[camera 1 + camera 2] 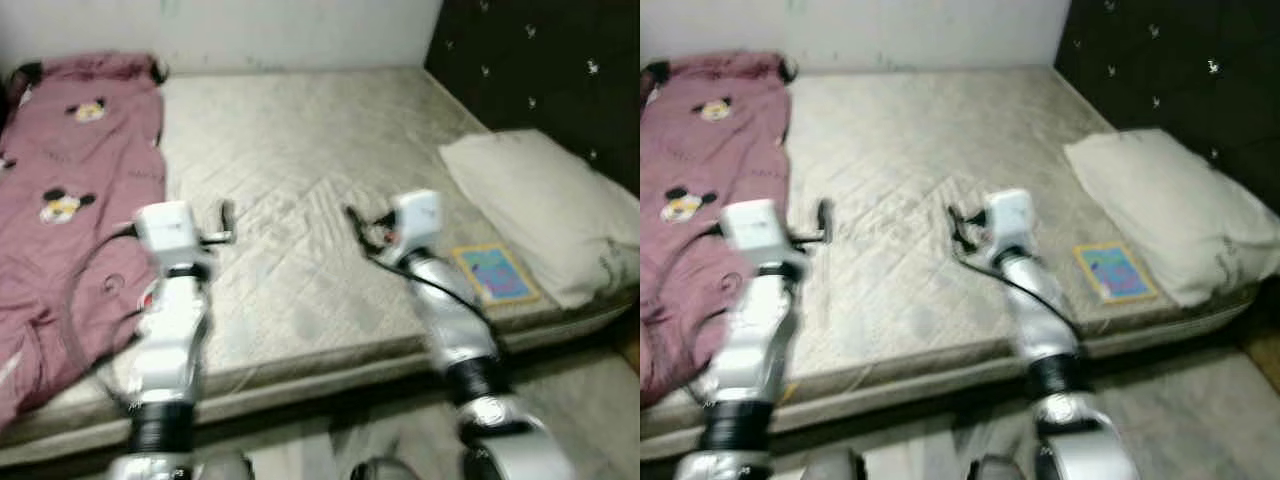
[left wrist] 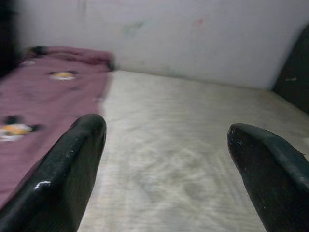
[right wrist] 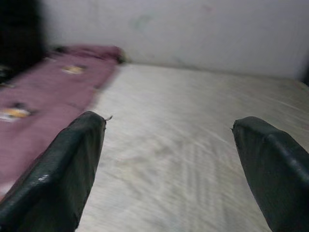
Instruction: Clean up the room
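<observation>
The robot stands at the side of a bed (image 1: 300, 200) whose bare quilted mattress takes up most of the head views. Along the robot's left side of it lies a pink blanket (image 1: 70, 200) printed with cartoon mouse faces, rumpled and bunched toward the near edge. On the right, against the dark headboard (image 1: 540, 70), rests a pale pillow (image 1: 545, 205), and just beside it, near the mattress edge, a small colourful book (image 1: 495, 272) lies flat.

Both arms are held out over the mattress. The left tool (image 2: 166, 145) has its two black fingers spread wide with nothing between them, hovering near the blanket's inner edge; the right tool (image 3: 169, 145) is equally wide open and empty, over the middle of the mattress, with the book off to its right.

For tidying, the blanket looks the likely thing to deal with: soft, limp and light, it should fold and drag rather than lift as one piece, so a pinch on a corner or a hem would probably serve better than a grab at the bulk. The book is thin, stiff and flat to the mattress; its edge nearest the bedside seems the easier place to take hold
</observation>
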{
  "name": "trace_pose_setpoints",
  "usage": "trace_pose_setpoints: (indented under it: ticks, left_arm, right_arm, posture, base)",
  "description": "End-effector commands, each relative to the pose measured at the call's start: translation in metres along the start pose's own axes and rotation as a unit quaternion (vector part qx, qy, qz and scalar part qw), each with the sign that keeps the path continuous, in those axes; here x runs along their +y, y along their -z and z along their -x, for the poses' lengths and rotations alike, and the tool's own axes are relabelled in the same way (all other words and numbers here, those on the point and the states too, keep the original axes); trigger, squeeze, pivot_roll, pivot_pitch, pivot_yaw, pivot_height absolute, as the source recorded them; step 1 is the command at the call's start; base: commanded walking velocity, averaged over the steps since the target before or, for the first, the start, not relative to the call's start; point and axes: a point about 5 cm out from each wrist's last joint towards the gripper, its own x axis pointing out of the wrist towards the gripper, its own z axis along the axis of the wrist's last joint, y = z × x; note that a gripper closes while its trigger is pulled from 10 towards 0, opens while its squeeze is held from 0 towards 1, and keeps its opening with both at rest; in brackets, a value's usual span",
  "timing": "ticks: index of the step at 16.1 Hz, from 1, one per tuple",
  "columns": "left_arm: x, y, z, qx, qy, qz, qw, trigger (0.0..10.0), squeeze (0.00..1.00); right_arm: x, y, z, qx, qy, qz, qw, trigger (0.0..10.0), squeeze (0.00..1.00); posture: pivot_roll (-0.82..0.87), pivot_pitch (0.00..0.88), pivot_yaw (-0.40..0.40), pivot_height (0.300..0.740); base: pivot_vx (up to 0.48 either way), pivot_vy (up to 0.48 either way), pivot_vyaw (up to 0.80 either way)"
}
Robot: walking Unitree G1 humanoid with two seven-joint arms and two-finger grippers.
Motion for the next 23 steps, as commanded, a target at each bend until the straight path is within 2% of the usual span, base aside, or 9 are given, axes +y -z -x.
trace_pose_setpoints:
  ticks: [1, 10, 14, 23]
  left_arm:
    - [-0.0111, -0.0021, -0.0006, -0.003, 0.015, 0.009, 1.000, 10.0, 0.00]
    - [-0.0116, -0.0013, -0.0004, -0.001, 0.016, 0.010, 1.000, 10.0, 0.00]
    - [-0.0117, -0.0015, -0.0006, 0.000, 0.014, 0.011, 1.000, 10.0, 0.00]
    - [-0.0116, -0.0014, -0.0035, 0.003, 0.012, 0.011, 1.000, 10.0, 0.00]
  right_arm:
    - [-0.0122, -0.0035, 0.0028, -0.004, 0.013, 0.015, 1.000, 10.0, 0.00]
    - [-0.0109, -0.0025, 0.0035, -0.004, 0.006, 0.017, 1.000, 10.0, 0.00]
    - [-0.0109, -0.0028, 0.0032, -0.004, 0.004, 0.019, 1.000, 10.0, 0.00]
    - [-0.0122, -0.0031, 0.0012, -0.002, 0.008, 0.021, 1.000, 10.0, 0.00]
  posture:
    - [-0.05, 0.000, -0.041, 0.740]
    - [-0.05, 0.000, -0.042, 0.740]
    - [-0.05, 0.000, -0.043, 0.740]
    - [-0.05, 0.000, -0.041, 0.740]
  base:
    - [0.000, 0.480, 0.00]
    - [0.000, 0.480, 0.10]
    - [0.000, 0.480, 0.58]
    - [0.000, 0.480, 0.00]
